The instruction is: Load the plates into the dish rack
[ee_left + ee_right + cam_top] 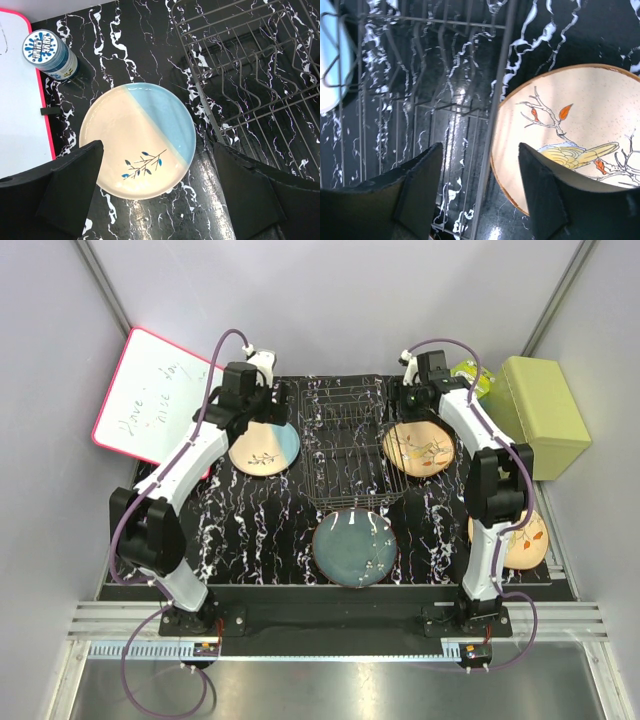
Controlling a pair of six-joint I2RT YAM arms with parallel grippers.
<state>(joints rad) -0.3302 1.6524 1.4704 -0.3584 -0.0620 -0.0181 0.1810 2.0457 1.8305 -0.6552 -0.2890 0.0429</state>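
Black fingers of the left gripper (156, 148) fill the lower corners of the left wrist view, spread wide and holding nothing. Between and below them the beige-blue plate (135, 135) lies flat on the black marbled mat (150, 40); whether the fingers touch it I cannot tell. At the right of that frame is the rack (250, 65), its near corner just beside the plate's rim. At upper left a small bottle (47, 52) with a blue-splashed lid stands at the edge of a whiteboard (15, 100).

In the right wrist view the right gripper (480, 150) has its fingers apart, not clamped on anything. They straddle the left rim of a tan plate (570, 130): one finger is over the plate, the other over the rack's edge wires. This plate lies flat just beside the rack.

From above, the rack sits upper centre with no plate in it. The blue-grey plate (353, 547) lies just below it. A second tan plate (528, 540) lies at the right edge, partly hidden by the right arm. A green box (545, 415) stands at upper right.
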